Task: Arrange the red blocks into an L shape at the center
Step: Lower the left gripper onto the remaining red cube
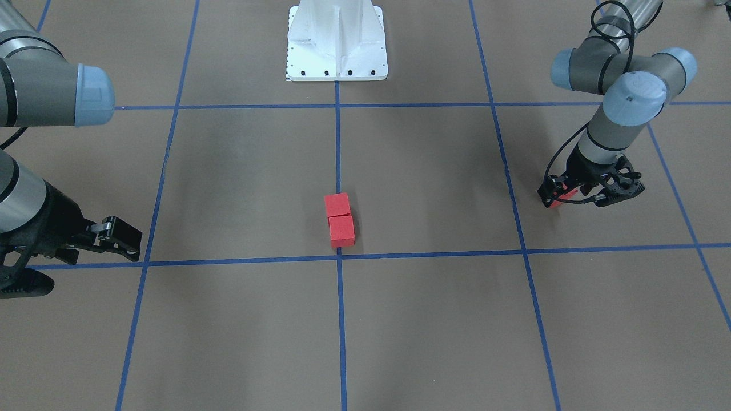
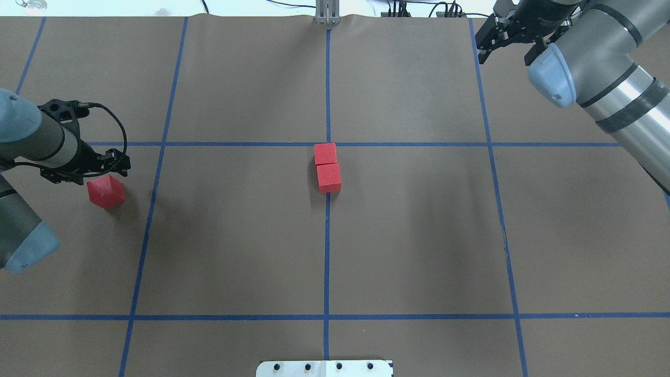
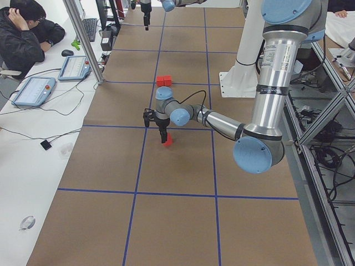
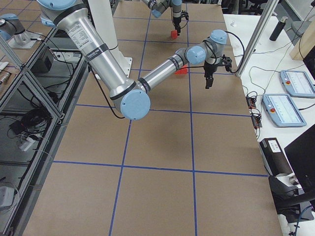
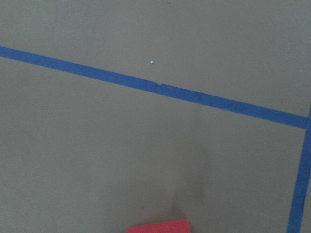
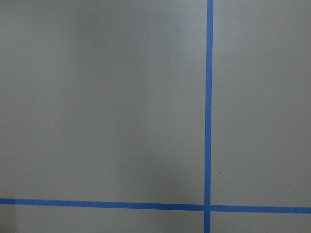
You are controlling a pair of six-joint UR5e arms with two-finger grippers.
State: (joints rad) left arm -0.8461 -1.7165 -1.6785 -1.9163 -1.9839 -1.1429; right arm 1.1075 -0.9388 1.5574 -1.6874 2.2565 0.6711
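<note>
Three red blocks (image 2: pixel 328 178): two touch in line just beside the center (image 2: pixel 327 144). The third (image 2: pixel 106 191) lies well apart beneath the left fingers (image 3: pixel 162 133), possibly gripped; cannot tell. Right fingers (image 1: pixel 121 235) are spread, empty. White base (image 1: pixel 337 45) stands well apart.

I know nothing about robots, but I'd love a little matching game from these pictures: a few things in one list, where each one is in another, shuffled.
Things:
1. two touching red blocks
2. lone red block
3. right gripper
4. white robot base

Places:
A. far off to one side, away from every block
B. at the table's edge, in line with the middle blue line
C. on that blue line, just next to the centre crossing
D. out at the side, right by the left gripper

Pairs: 1-C, 2-D, 3-A, 4-B
</note>
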